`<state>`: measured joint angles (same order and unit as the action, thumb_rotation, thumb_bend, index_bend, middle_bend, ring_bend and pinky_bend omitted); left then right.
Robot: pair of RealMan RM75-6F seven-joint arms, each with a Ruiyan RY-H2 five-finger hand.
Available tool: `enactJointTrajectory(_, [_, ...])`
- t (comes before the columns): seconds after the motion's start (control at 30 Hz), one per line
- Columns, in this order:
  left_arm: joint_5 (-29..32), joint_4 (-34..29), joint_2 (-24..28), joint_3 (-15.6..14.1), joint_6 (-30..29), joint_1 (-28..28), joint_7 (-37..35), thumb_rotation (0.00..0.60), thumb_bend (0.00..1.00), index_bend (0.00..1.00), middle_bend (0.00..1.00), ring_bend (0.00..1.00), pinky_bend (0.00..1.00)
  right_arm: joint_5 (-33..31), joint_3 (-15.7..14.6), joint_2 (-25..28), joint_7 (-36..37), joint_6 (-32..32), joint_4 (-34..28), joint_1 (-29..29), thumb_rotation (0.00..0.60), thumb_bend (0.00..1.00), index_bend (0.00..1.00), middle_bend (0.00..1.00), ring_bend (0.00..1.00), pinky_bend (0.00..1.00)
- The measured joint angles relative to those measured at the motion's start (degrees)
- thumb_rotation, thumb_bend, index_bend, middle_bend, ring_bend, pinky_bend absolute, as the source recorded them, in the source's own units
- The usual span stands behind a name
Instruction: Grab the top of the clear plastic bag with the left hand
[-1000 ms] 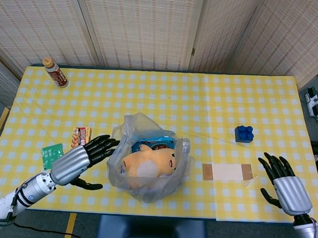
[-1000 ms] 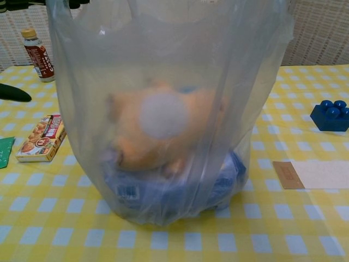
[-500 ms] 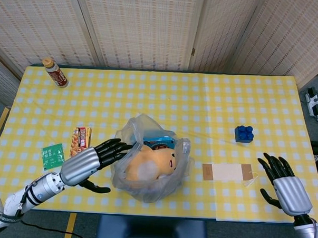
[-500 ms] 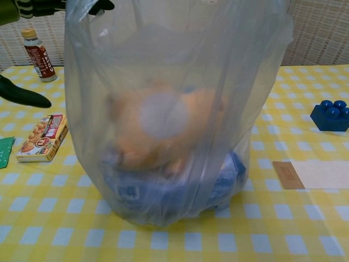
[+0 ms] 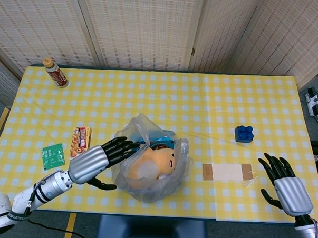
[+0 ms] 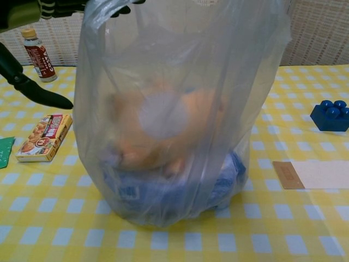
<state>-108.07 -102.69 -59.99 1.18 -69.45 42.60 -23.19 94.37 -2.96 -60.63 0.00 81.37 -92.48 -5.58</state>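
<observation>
A clear plastic bag [image 5: 151, 166] [image 6: 174, 114] stands near the table's front middle, holding an orange plush toy [image 5: 154, 163] and a blue packet [image 6: 223, 180]. My left hand [image 5: 102, 157] reaches in from the left, its dark fingers spread and pushing against the bag's upper left rim, with the thumb [image 6: 38, 95] hanging apart below. Nothing is pinched between them. In the chest view the hand's fingertips [image 6: 71, 6] sit at the bag's top left corner. Far to the right, my right hand [image 5: 285, 185] hovers open near the table's front edge.
A snack box [image 5: 80, 137] and a green sachet [image 5: 53, 156] lie left of the bag. A brown bottle [image 5: 55, 72] stands at the back left. A blue brick [image 5: 244, 133] and a white paper with brown tape [image 5: 228, 172] lie to the right.
My left hand has moved right and pressed into the bag's upper left side, pushing that rim inward. The right hand has stayed put.
</observation>
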Motion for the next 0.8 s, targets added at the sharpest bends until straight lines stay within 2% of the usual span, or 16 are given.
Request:
enactJointTrajectory(0.4, [2.12,2.86,-0.81,0.47,-2.38,-1.71,2.86,0.600,0.02,0.03,0.07,0.00,0.00,-0.26,-0.07,-0.21,-0.53,-1.03,-0.11,-0.42,0.600,0.36,0.00,0.00,0.00,0.00])
enactJointTrajectory(0.8, [0.10,2.07,-1.03,-0.90,-0.44,-0.38,2.12,0.600,0.02,0.02,0.10,0.00,0.00,-0.28,-0.03,-0.30,-0.53,-1.10,0.19,-0.56,0.600,0.36,0.00,0.00,0.00,0.00])
